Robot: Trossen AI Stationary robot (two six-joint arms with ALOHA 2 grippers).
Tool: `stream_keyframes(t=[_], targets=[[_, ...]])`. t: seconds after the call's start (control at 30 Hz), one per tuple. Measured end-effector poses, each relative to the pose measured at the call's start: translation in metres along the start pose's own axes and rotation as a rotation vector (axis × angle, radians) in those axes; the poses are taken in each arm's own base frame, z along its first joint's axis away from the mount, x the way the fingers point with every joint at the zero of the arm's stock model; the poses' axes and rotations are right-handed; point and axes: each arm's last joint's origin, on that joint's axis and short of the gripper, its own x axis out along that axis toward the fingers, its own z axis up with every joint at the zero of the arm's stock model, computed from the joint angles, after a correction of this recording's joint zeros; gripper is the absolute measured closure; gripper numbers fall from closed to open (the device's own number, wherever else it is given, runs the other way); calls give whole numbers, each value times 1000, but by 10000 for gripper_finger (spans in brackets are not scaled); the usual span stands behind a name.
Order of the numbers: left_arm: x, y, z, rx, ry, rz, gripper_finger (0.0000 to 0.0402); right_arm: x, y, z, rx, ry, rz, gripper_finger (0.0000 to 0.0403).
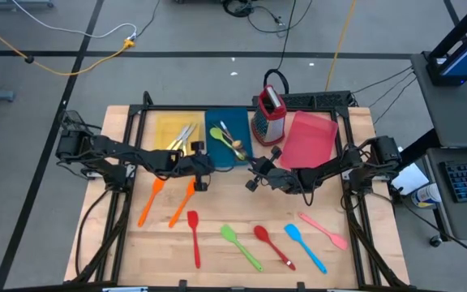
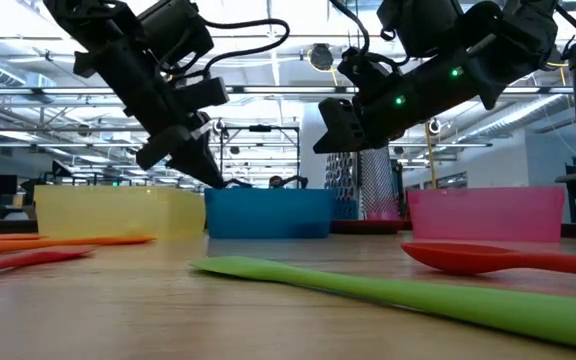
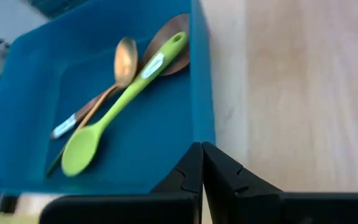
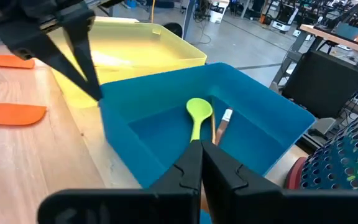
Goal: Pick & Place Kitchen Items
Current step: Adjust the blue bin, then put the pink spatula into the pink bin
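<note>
My left gripper [image 1: 205,167] is shut and slants down, its tips [image 4: 97,93] at the blue tray's [image 1: 217,150] near corner beside the yellow tray [image 1: 164,130]. My right gripper [image 1: 254,168] is shut with nothing in it and hangs above the table [image 2: 330,135], just in front of the blue tray's near wall [image 4: 142,140]. A green spoon [image 3: 123,99], a gold spoon [image 3: 125,56] and a wooden spoon [image 3: 166,31] lie in the blue tray. Two orange spatulas [image 1: 154,199] lie on the table near my left gripper. My left gripper's shut fingertips [image 4: 97,93] stand right at the blue tray's near corner [image 4: 107,106], coming from above at a slant. Whether they touch the tray, I cannot tell.
Cutlery [image 1: 183,136] lies in the yellow tray. A pink tray [image 1: 310,138] and a grater [image 1: 270,113] stand at the back right. Along the near side lie a red spatula [image 1: 194,235], a green one [image 1: 242,246], a red spoon [image 1: 272,243], and blue [image 1: 305,246] and pink [image 1: 324,229] spatulas.
</note>
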Motion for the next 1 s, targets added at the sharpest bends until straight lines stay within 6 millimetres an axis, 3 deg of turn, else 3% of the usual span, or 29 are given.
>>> stream_keyframes(t=[0.23, 0.6, 0.77, 1.0], targets=[[-11, 6, -1, -27, 0, 66, 396, 0, 0, 0, -1, 0, 1, 403], [-70, 3, 17, -101, -259, -8, 384, -1, 7, 4, 2, -30, 256, 400], [-82, 0, 19, -165, -310, -46, 377, -3, 11, 5, 8, -28, 389, 368], [-84, -6, 20, -151, -321, -65, 376, -8, 17, 5, 29, -26, 416, 300]])
